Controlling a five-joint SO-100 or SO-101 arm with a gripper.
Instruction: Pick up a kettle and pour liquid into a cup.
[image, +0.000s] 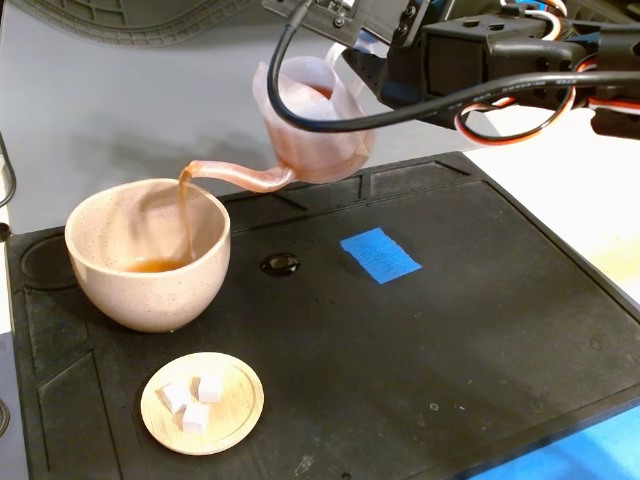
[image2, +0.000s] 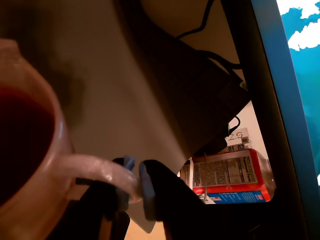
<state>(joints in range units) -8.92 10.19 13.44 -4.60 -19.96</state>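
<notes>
In the fixed view the pale-pink kettle (image: 312, 125) hangs tilted above the black mat, its thin spout (image: 240, 177) reaching left over the cup. A reddish-orange liquid (image: 185, 215) streams from the spout tip into the speckled beige cup (image: 150, 255), where a little pool lies at the bottom. My gripper (image: 352, 52) is shut on the kettle's handle at the upper right. In the wrist view the gripper (image2: 134, 187) pinches the whitish loop handle (image2: 95, 167), and the kettle (image2: 30, 150) fills the left with dark red liquid (image2: 20, 135) inside.
A small dark puddle (image: 280, 264) lies on the black mat (image: 450, 350) right of the cup. A blue tape patch (image: 380, 254) is at mid-mat. A wooden dish (image: 202, 403) with white cubes sits in front. A red-labelled bottle (image2: 227, 175) shows in the wrist view.
</notes>
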